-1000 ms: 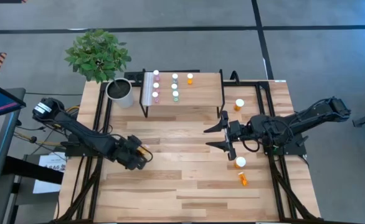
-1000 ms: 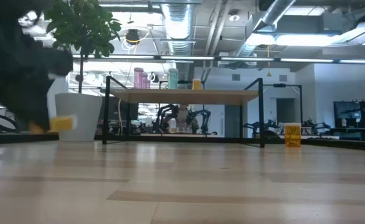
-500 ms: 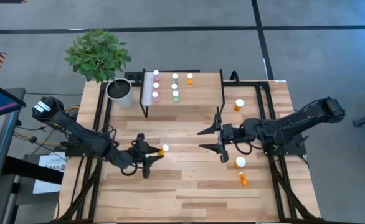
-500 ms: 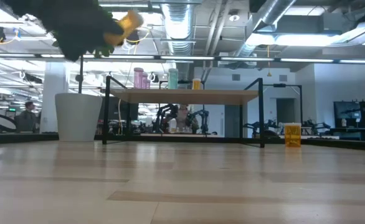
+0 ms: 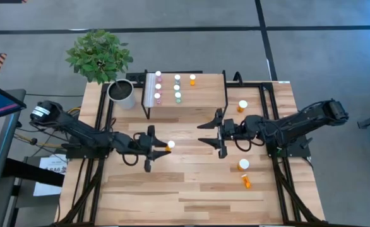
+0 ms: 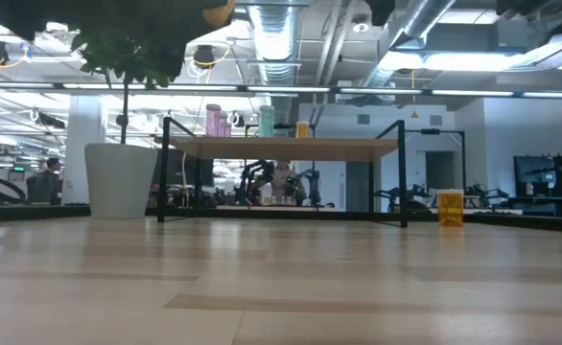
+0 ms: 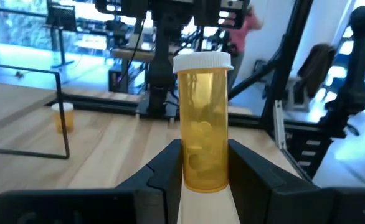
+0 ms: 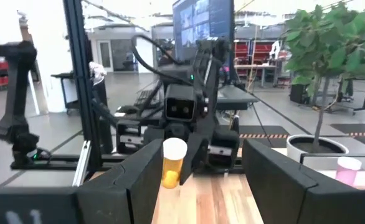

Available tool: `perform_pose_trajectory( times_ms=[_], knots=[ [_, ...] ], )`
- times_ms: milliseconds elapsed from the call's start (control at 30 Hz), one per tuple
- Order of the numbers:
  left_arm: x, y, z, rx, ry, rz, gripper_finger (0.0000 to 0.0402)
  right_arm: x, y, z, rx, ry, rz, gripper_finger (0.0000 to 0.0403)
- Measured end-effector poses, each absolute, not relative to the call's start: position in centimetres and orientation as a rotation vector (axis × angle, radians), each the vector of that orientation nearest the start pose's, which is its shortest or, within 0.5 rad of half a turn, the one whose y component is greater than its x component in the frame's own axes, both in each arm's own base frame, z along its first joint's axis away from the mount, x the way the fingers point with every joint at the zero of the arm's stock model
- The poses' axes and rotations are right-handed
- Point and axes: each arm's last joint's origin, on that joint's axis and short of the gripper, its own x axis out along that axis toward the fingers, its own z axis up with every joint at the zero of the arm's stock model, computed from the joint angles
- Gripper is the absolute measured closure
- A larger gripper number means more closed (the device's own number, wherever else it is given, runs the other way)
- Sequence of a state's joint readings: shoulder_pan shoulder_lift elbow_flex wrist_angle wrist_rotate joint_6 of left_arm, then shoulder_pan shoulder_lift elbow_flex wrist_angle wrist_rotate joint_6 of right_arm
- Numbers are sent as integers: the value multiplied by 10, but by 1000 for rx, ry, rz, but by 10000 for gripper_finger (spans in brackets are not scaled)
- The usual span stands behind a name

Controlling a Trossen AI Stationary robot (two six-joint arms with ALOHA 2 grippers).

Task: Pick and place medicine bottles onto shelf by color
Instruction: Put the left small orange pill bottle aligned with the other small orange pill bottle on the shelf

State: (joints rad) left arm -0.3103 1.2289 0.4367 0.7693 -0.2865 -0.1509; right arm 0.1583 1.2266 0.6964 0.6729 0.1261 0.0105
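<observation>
My left gripper (image 5: 161, 147) is raised over the table's middle and shut on a large orange bottle with a white cap (image 7: 202, 118), which also shows in the right wrist view (image 8: 173, 162). My right gripper (image 5: 202, 133) is open and empty, level, facing the bottle from the right (image 8: 198, 186). The shelf (image 5: 185, 104) stands at the far middle on black legs. On it stand pink (image 5: 158, 86), teal (image 5: 177, 87) and one orange (image 5: 192, 79) bottles. Three orange bottles are on the table at right: two upright (image 5: 242, 105), (image 5: 243, 164), one lying down (image 5: 245, 181). My left gripper pinches the lower half of the bottle's body (image 7: 201, 168) between its two fingers (image 7: 164, 177), one on each side. The fingers come level from the table's left. The bottle stands upright, cap up, lifted clear of the table.
A grey-white plant pot (image 5: 122, 93) with a leafy plant (image 5: 98, 55) stands left of the shelf. Black frame bars (image 5: 266, 113) run along both table sides. Bare wood lies near the front edge (image 5: 185, 195).
My left gripper has risen from near the tabletop with the orange bottle and gone toward the table's right, to the right gripper. The bottle is lifted clear. My right gripper has moved toward the table's left and slightly toward the far edge, staying open.
</observation>
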Motion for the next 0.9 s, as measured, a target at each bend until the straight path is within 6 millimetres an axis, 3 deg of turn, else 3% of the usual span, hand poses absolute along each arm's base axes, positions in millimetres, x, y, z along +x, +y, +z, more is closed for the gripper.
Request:
perform_pose_trajectory(
  times_ms=[267, 467, 900],
  knots=[
    [223, -51, 208, -168, -71, -48, 303, 274, 32, 288, 54, -148, 7, 161],
    [223, -51, 208, -166, -67, -69, 303, 287, 33, 275, 60, -157, 16, 161],
    [222, -56, 208, -198, -66, -81, 303, 313, 45, 271, 53, -133, 63, 161]
  ],
)
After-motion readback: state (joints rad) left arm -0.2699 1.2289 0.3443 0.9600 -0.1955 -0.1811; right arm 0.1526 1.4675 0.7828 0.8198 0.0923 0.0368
